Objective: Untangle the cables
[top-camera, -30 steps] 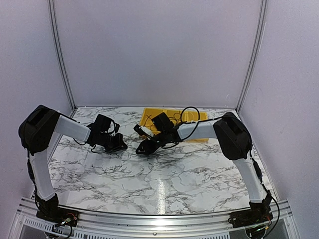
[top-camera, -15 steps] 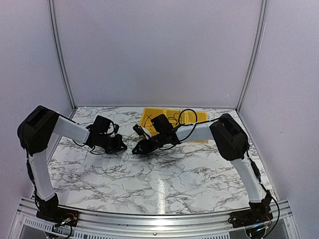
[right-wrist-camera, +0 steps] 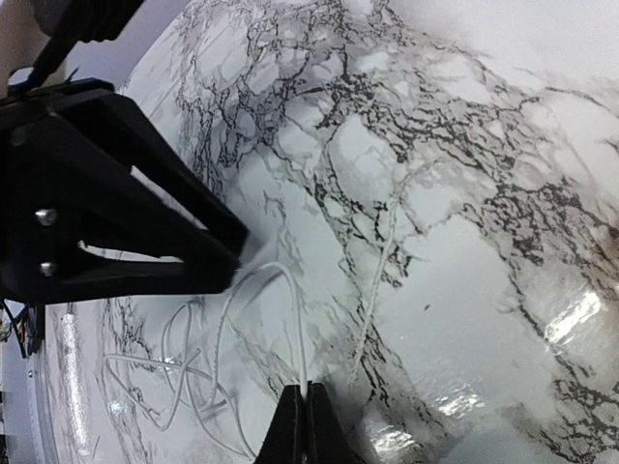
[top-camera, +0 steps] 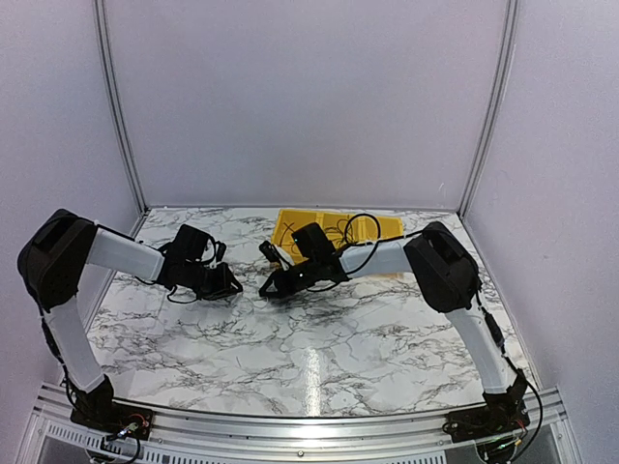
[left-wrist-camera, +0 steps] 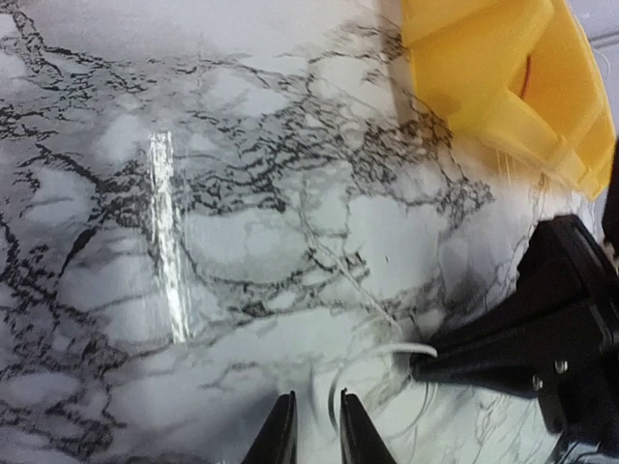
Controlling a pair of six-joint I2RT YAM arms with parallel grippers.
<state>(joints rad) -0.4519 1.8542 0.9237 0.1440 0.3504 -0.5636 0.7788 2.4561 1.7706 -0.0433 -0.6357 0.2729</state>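
The cables I can see up close are thin and white. One white cable (right-wrist-camera: 302, 329) arcs up from my right gripper (right-wrist-camera: 305, 389), which is shut on it, toward the left gripper's black fingers (right-wrist-camera: 145, 213). A loose white tangle (right-wrist-camera: 184, 377) lies on the marble beside it. In the left wrist view my left gripper (left-wrist-camera: 311, 396) stands slightly open, and a white cable loop (left-wrist-camera: 334, 406) passes just by its right fingertip. In the top view the left gripper (top-camera: 235, 285) and the right gripper (top-camera: 263, 288) almost meet. Thin black wires (top-camera: 334, 229) lie on the yellow tray.
A yellow tray (top-camera: 288, 232) sits at the back of the marble table, behind the right arm, and its corner (left-wrist-camera: 484, 68) shows in the left wrist view. A thicker black arm cable (top-camera: 366, 215) loops over it. White walls enclose the table.
The right gripper has shut on the white cable. The left gripper's jaws have parted a little, and its arm has shifted slightly left.
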